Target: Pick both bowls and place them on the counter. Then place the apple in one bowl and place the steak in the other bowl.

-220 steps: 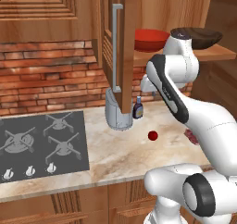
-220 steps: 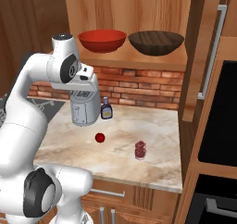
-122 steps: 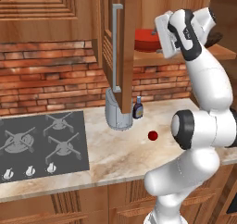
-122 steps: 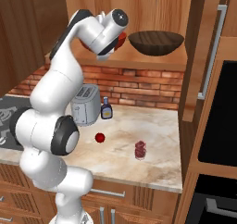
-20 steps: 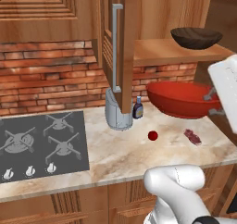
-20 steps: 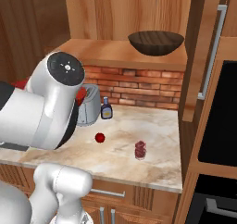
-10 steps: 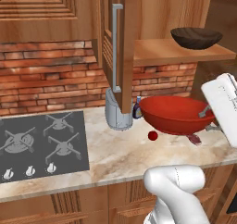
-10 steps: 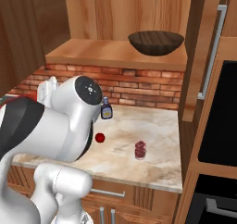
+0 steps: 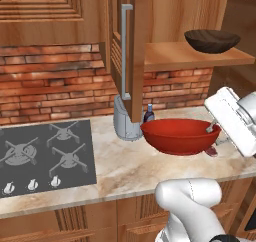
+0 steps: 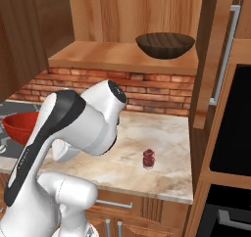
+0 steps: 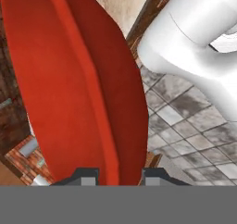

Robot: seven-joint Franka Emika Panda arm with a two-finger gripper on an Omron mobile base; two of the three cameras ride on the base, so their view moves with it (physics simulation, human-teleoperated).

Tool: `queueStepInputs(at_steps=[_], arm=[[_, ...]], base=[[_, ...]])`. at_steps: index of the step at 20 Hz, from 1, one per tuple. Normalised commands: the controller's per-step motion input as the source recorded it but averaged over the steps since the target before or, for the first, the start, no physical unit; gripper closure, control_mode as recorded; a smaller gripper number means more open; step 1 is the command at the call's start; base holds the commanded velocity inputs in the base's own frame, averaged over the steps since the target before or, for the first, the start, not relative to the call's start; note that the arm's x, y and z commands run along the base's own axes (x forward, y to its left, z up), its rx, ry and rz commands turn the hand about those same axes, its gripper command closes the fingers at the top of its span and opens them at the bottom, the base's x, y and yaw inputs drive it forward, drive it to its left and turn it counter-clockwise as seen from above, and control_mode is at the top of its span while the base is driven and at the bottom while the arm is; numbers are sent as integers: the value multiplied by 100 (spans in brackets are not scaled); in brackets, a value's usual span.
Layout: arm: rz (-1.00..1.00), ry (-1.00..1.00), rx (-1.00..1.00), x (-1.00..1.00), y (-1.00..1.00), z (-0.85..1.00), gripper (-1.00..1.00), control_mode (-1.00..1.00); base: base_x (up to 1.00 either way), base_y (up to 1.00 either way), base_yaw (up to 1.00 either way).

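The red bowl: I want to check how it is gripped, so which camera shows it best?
The left base view: the whole red bowl shows there, low over the counter, the gripper clamped on its right rim. The hand view shows just its rim between the fingertips. The right base view catches a sliver behind the arm.

Stovetop (image 9: 47, 153): dark grey, lower left of left base view; burner grates, three white knobs along its front edge. Brick backsplash (image 9: 50, 83) behind it, left centre. Toaster (image 9: 125, 122): grey, frame centre, below an open cabinet door (image 9: 131, 41) with a long metal handle. Small dark bottle (image 9: 149, 114) just right of the toaster. Wooden shelf (image 9: 195, 57) at upper right. Black oven front (image 10: 230, 128) at right edge of right base view.
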Motion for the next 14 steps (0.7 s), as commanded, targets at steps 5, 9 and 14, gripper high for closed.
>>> queueStepInputs(at_steps=[5, 9, 14], arm=[[12, 4, 5, 11, 0, -33, 100, -100], [0, 0, 6, 20, 6, -31, 100, -100], [0, 0, 3, 23, 5, -31, 100, -100]], base=[[0, 0, 0], [0, 0, 0], [0, 0, 0]])
